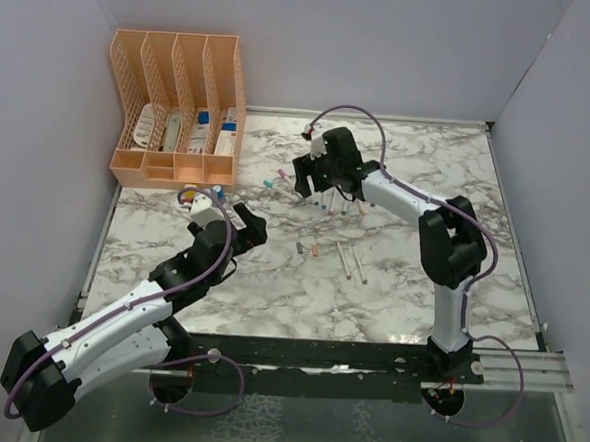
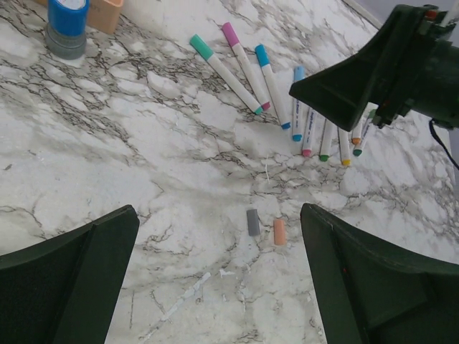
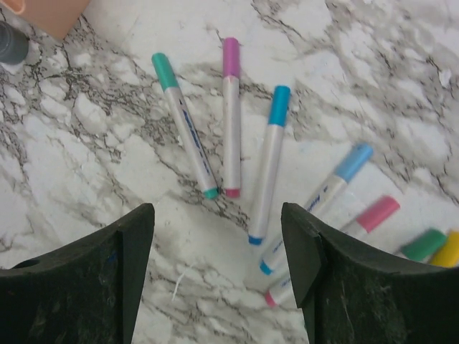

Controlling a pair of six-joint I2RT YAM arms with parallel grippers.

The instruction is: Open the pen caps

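**Upper middle of the marble table (image 1: pixel 401 288): capped pens under a gaping right claw**

At the right edge of the right wrist view, a green cap (image 3: pixel 423 244) and a yellow cap (image 3: pixel 450 251) are blurred and cut off. The claw's right finger covers part of the light-blue pen (image 3: pixel 337 179) and the pink pen (image 3: pixel 369 217).

The teal pen (image 3: pixel 185 122), magenta pen (image 3: pixel 230 118) and blue pen (image 3: pixel 267 165) lie capped just above the gap of the right gripper (image 3: pixel 219 272), which is spread wide and holds nothing.

In the left wrist view, a grey cap (image 2: pixel 254 222) and an orange cap (image 2: pixel 280 231) lie loose side by side between the fingertips of the left gripper (image 2: pixel 215 279). It is even wider and empty.
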